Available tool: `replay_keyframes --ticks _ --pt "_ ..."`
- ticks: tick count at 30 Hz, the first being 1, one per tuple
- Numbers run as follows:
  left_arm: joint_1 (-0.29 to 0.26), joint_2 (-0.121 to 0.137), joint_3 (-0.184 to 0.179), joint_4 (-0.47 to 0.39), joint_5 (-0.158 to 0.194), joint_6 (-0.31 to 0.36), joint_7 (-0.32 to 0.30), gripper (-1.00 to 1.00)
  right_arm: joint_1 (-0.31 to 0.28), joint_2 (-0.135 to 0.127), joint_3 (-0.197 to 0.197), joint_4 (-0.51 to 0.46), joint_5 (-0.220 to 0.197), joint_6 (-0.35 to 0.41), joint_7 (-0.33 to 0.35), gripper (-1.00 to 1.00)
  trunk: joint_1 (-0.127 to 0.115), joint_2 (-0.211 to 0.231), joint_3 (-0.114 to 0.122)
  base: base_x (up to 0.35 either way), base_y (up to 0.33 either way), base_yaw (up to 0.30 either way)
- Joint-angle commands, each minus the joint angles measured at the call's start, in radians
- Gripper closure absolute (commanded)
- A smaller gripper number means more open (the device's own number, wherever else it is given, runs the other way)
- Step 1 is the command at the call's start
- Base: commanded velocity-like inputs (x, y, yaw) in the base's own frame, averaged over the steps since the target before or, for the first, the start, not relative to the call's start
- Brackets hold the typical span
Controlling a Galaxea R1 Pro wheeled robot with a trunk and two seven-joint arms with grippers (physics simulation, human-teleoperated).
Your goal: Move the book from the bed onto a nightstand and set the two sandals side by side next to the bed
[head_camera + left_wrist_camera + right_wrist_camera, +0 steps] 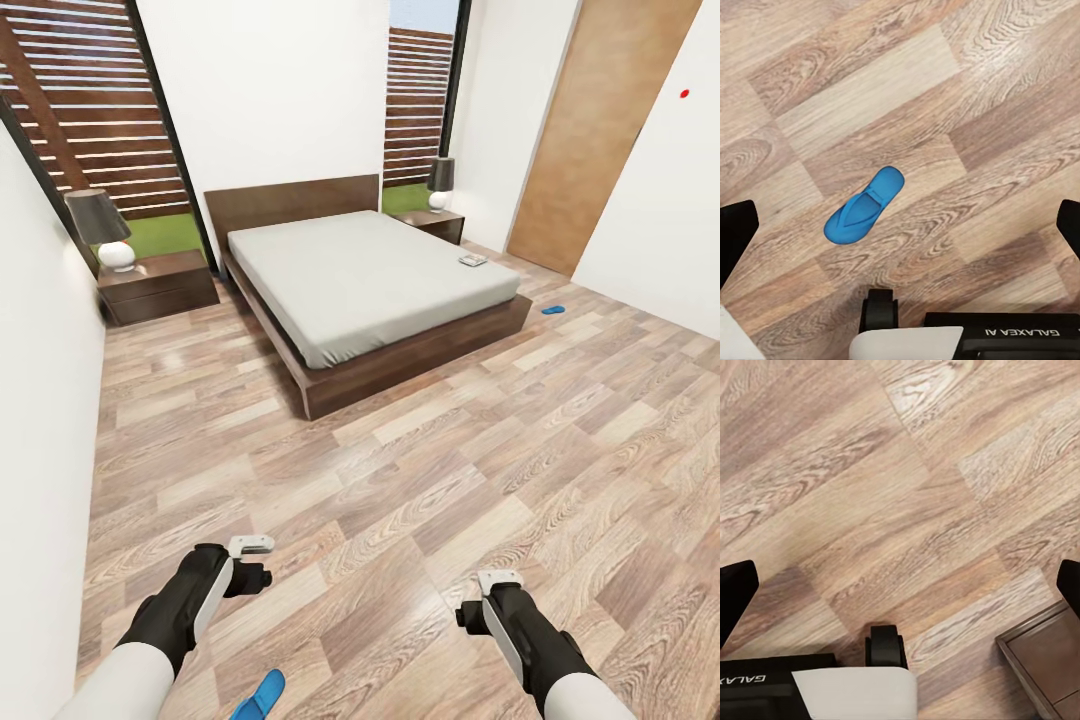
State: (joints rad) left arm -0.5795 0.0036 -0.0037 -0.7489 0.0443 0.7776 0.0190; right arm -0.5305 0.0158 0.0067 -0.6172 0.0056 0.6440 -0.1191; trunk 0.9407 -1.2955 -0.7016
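Floor planks carry a sandal (863,204) directly below the left gripper (900,225), its fingers spread wide and empty, nearer than the right gripper (900,585).

Two table lamps with dark shades and white bases stand at the far wall: one lamp (101,228) at the left, a second lamp (440,182) at the right. A tall light-brown wooden door (600,130) occupies the right wall, with a small red dot (684,94) on the white wall just beside it.

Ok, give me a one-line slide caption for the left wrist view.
Open left tool hovering over a blue sandal lying strap-up on the wood-plank floor.
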Motion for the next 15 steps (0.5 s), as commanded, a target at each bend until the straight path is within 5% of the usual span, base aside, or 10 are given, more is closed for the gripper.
replay_keyframes --ticks 1,6,15 --pt "0.0 0.006 0.002 -0.001 0.015 0.005 -0.007 -1.0 0.0 0.0 0.003 -0.001 -0.002 0.002 -0.001 -1.0 0.0 0.0 -0.001 0.0 0.0 0.0" --pt "0.005 0.034 -0.026 0.004 -0.014 -0.023 0.002 -1.0 -0.001 -0.001 0.009 -0.03 0.006 0.017 -0.002 -1.0 0.0 0.0 -0.001 0.0 0.0 0.0" --pt "0.003 0.036 0.0 -0.047 0.028 0.028 0.004 -1.0 -0.008 -0.001 0.01 0.017 0.007 -0.021 -0.002 -1.0 0.0 0.0 -0.001 0.0 0.0 0.0"
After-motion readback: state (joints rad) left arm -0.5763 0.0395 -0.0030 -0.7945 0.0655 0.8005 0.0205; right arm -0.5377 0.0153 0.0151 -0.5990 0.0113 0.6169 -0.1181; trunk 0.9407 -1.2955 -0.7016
